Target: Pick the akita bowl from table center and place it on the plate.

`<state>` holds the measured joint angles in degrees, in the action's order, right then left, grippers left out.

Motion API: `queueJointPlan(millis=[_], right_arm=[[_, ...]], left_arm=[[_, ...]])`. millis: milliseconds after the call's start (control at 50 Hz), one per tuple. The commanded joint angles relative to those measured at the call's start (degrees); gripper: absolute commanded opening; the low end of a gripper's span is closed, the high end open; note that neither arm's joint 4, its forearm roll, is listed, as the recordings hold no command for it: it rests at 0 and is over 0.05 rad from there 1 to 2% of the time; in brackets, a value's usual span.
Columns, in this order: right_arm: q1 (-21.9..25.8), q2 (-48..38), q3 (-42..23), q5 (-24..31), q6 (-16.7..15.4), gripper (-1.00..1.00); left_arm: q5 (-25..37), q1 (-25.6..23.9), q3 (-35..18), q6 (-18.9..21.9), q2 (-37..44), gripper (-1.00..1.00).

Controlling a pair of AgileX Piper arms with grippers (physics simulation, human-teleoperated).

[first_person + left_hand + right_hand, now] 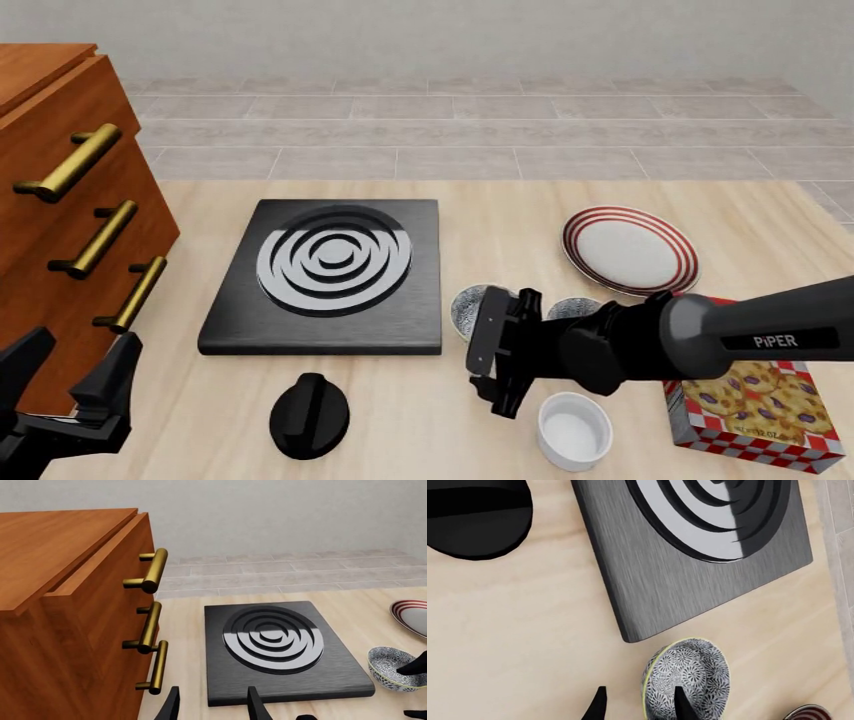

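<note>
The akita bowl (694,672), speckled grey-white, stands just off the near right corner of the black stove slab (680,580); it also shows in the front view (463,303) and the left wrist view (390,666). My right gripper (639,707) is open and low over it, with one finger (681,705) over the bowl's inside and the other outside its rim. In the front view that gripper (486,345) covers part of the bowl. The plate (627,248), white with red rings, lies to the far right. My left gripper (74,385) hangs open and empty at the near left.
A look-alike bowl (574,307) sits just right of the first. A white ramekin (574,430), a cracker box (754,400) and a black knob (310,415) lie near the front edge. A wooden drawer cabinet (67,180) with brass handles fills the left.
</note>
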<state>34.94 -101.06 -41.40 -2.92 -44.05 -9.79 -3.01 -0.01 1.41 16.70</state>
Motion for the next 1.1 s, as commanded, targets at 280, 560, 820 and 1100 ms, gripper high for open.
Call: queueJointPlan(millis=[280,560,820,1100], right_arm=[[0.88,2.69,0.91,-0.81,-2.5,-1.0],[-0.51,9.53,1.2,2.47,-4.08,-1.0],[0.96,17.58,-1.27,8.63,-1.95,-1.0],[-2.41,20.05,-5.77,10.66,4.23,-1.0]], left_arm=[[0.13,-0.13,0.0,-0.01,-0.1,1.0],[0.09,-0.25,0.0,-0.17,-0.05,1.0],[0.08,0.13,0.0,-0.45,0.12,1.0],[0.66,0.01,0.0,-0.81,-0.57,1.0]])
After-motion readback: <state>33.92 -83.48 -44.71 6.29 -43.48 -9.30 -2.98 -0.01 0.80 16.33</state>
